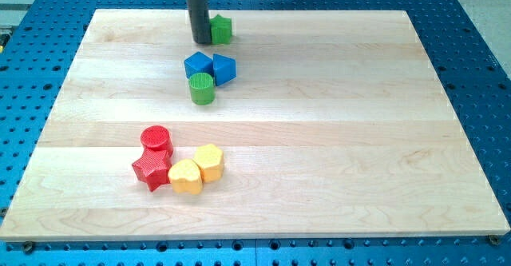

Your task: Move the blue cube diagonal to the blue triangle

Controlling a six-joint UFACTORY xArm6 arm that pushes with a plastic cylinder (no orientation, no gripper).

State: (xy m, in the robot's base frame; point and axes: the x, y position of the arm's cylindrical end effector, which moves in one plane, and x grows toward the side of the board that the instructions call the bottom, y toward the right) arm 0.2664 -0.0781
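The blue cube (198,64) sits in the upper middle of the wooden board (335,130), touching the blue triangle (224,69) on its right. A green cylinder (202,89) stands just below them, touching both. My tip (200,41) is at the view's top, just above the blue cube and apart from it. A second green block (221,29) sits right beside the rod, on its right.
A red cylinder (156,140), a red star (152,170), a yellow heart (186,177) and a yellow hexagon (209,161) are clustered at the lower left. The blue perforated table (479,74) surrounds the board.
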